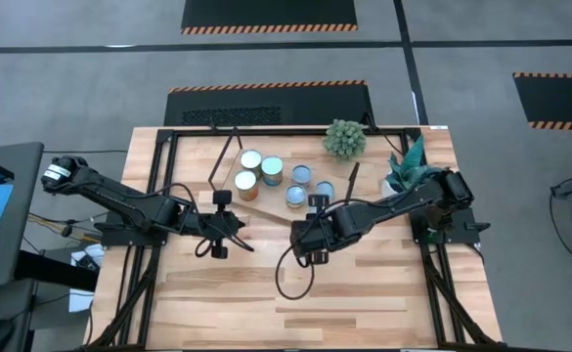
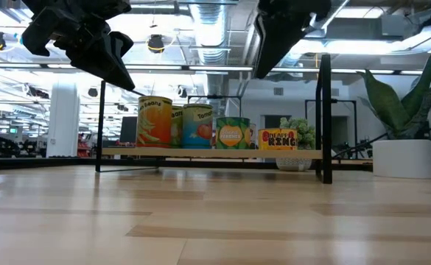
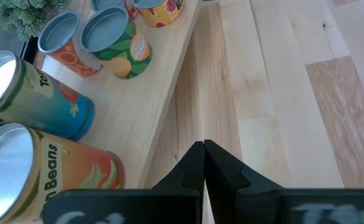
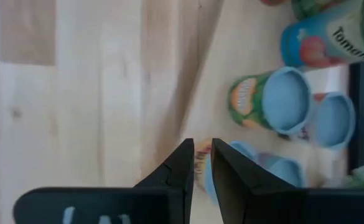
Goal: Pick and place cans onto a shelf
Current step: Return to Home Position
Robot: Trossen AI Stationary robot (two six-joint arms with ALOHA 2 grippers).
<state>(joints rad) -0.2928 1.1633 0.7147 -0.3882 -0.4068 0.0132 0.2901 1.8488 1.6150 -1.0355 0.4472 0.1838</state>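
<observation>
The plank tabletop stretches pale under me, with grey workshop floor around it. The cans stand upright in a cluster on the shelf, at 12 o'clock of the table's middle. Several of them touch, and the nearest sit close to the board's front edge.

My left gripper hangs above the table at about 7 o'clock of the cluster, fingers pressed together and empty. My right gripper hangs at about 5 o'clock of it, fingers drawn in almost to touching and gripping nothing.

The placing looks done, so I judge that what remains is pulling both arms home. The risk lies in that retreat. My right forearm runs just beside the shelf's right end, so a swing rather than a lift could clip a front can or a black leg and topple the row. The leafy plant at 3 o'clock of the shelf sits close to my right arm's base and could be brushed.
</observation>
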